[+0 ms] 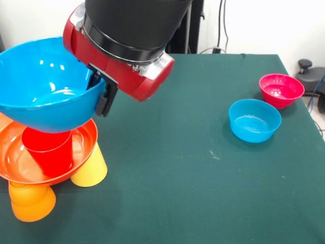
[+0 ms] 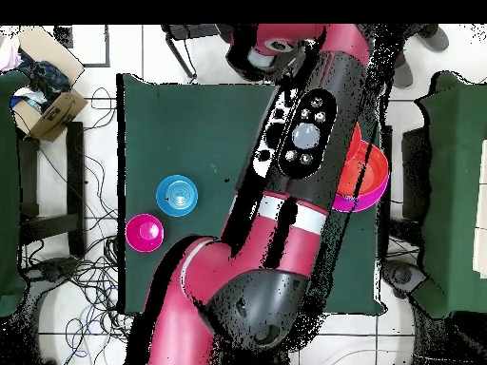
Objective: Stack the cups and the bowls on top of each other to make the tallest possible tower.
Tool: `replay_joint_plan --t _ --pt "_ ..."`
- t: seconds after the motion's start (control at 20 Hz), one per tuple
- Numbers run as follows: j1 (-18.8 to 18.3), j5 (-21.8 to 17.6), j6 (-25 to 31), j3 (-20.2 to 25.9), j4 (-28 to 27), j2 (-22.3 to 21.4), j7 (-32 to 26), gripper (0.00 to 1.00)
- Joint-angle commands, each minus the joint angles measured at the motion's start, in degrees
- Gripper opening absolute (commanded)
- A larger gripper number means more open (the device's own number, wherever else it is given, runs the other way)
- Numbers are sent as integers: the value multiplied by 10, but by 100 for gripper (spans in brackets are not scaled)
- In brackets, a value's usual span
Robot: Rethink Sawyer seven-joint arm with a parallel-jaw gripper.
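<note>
Front view: gripper (image 1: 103,96) clamped on the right rim of the large blue bowl (image 1: 45,84), fingers partly hidden behind that rim. Bowl tilted, over a red cup (image 1: 50,150) standing in an orange-red bowl (image 1: 76,152). Beneath, a yellow cup (image 1: 91,168) and orange cup (image 1: 31,201), tower's left edge cut off. Far right, small blue bowl (image 1: 254,120) just beside small magenta bowl (image 1: 281,90). Overhead: arm (image 2: 304,143) covering most of the tower.

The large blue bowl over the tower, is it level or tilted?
Tilted. In the front view the large blue bowl is held over the red cup, its rim higher at the picture's right, by the gripper.
</note>
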Motion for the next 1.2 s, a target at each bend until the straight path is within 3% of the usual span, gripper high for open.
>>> replay_joint_plan --t 0.05,0.65,1.2 --pt "30 -83 -60 77 113 -38 -96 0" --pt "17 -129 -141 121 152 -41 -135 0" --pt "34 -137 -159 173 196 -55 -119 0"
